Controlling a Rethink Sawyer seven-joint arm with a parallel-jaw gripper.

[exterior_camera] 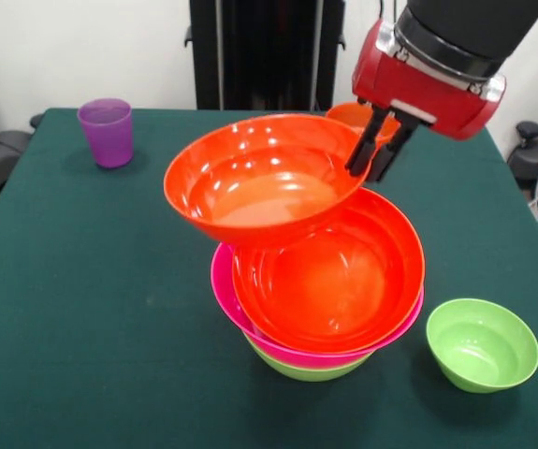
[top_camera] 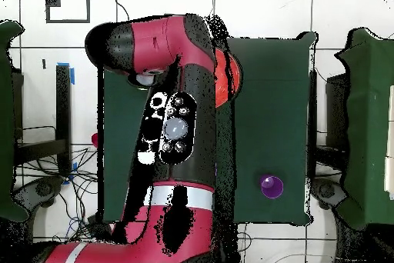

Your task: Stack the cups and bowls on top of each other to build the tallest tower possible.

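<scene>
- I have the gripper (exterior_camera: 378,154) clamped on the right rim of an orange bowl (exterior_camera: 264,178), one finger inside the wall and one outside, so the bowl hangs from that edge and tips down toward the camera.
- I judge the rim pinch is used because the bowl is too wide to span; the price is that tilt, which I must level before letting go.
- The held bowl sits in the air above and slightly toward the front view's left of the tower (exterior_camera: 320,299), overlapping its far-left edge but apparently not resting on it.
- The tower stands mid-worktop: a lime green bowl (exterior_camera: 308,369) lowest, a hot pink bowl (exterior_camera: 224,290) nested in it, and a wide orange-red bowl (exterior_camera: 334,276) open on top. It is nested, which I take to be for steadiness, though it gains little height.
- A small lime bowl (exterior_camera: 482,342) sits loose on the green worktop (exterior_camera: 81,309), just right of the tower, apart from it.
- The purple cup (exterior_camera: 106,131) stands upright near the far-left corner, well away; overhead it shows as a purple dot (top_camera: 271,186).
- Another orange piece (exterior_camera: 355,115) peeks out behind the gripper; I cannot tell what it is.
- Overhead, the arm (top_camera: 181,121) covers most of the stack, so I rely on the front view.
- My next concern: centring the held bowl, since an off-centre drop could slide off.
</scene>
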